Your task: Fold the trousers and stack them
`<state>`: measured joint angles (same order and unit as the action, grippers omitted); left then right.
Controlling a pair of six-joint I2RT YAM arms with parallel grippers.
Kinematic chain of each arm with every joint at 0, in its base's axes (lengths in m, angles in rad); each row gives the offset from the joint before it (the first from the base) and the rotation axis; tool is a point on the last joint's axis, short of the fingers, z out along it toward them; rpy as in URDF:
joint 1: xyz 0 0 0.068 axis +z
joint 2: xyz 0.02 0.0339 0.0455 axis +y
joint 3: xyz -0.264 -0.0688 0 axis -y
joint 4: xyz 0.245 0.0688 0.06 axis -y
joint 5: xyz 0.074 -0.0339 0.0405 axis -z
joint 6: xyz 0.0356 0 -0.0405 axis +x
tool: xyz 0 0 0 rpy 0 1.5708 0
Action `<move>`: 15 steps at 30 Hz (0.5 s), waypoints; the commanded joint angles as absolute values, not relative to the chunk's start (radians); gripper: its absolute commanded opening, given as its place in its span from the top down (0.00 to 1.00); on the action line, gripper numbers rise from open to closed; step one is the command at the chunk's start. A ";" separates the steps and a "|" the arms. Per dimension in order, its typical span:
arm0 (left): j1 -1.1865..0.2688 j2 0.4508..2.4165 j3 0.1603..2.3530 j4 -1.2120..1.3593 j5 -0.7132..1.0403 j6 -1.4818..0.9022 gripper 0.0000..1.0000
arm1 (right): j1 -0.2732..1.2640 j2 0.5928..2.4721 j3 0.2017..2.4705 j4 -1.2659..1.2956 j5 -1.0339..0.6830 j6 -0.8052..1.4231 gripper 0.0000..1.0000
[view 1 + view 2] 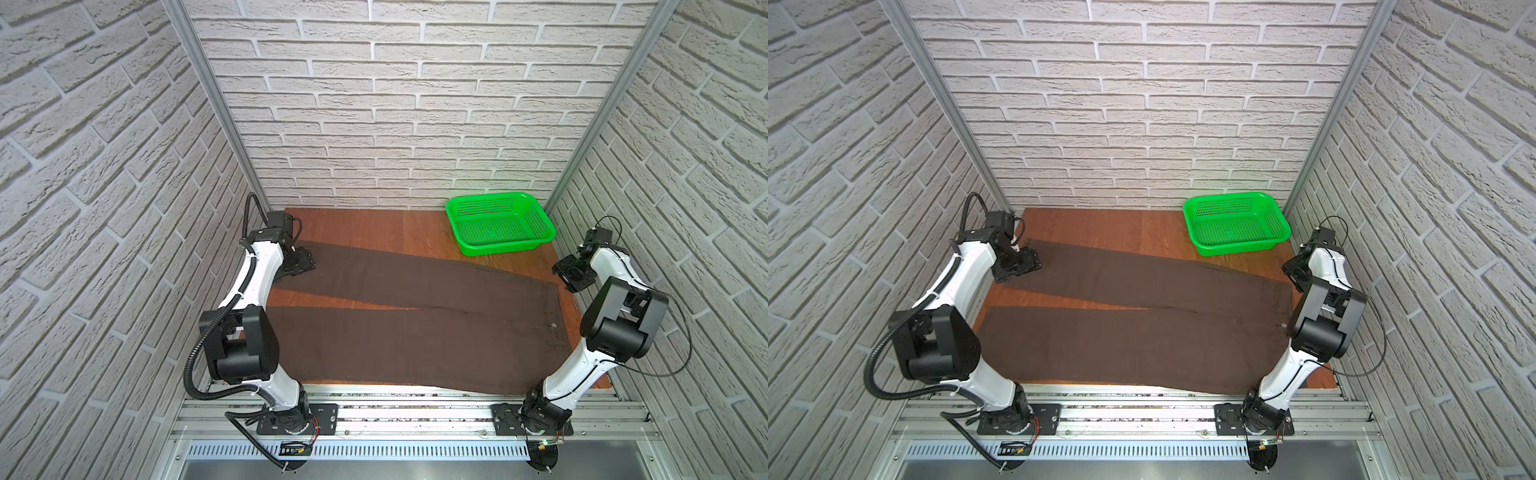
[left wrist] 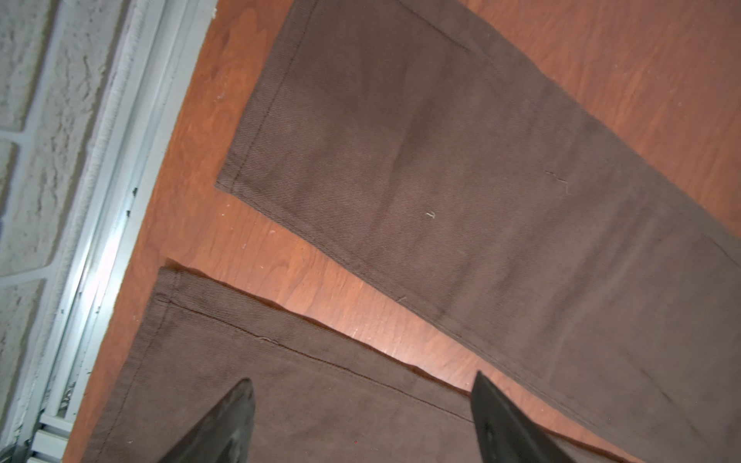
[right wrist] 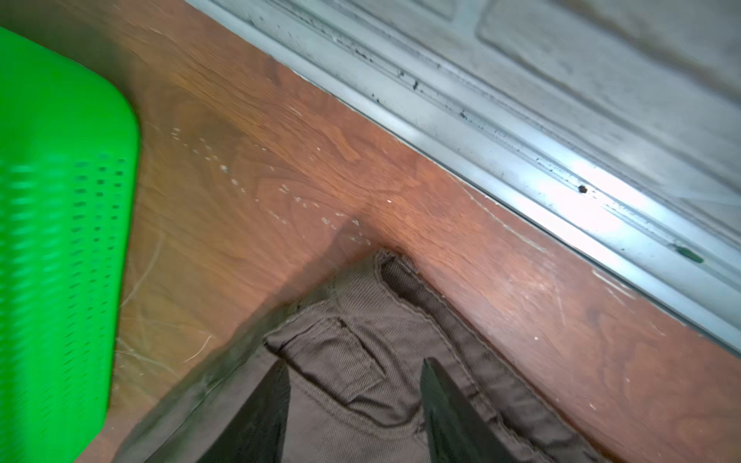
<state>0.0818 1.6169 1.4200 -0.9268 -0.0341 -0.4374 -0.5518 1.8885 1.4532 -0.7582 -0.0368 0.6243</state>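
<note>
Your left claw (image 2: pixel 363 421) gapes wide and empty over the hems. Your right claw (image 3: pixel 355 401) hangs half-open and empty over the waistband. The long dark brown fabric trousers (image 1: pixel 415 332) lie flat along the reddish wooden bench (image 1: pixel 374 228), waistband right, legs reaching the left edge. You have bare room behind them, beside the green perforated plastic basket (image 1: pixel 498 248).

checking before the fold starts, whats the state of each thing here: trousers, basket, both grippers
trousers, unfolded, lying flat on the table, legs spread apart
green basket, upright, empty
left gripper, open, over a leg near its hem, holding nothing
right gripper, open, over the waistband corner, holding nothing
</note>
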 commanded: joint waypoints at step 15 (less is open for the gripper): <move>0.064 1.577 1.420 -0.943 0.017 -0.465 0.15 | -0.538 2.022 1.498 -0.677 0.019 0.669 0.45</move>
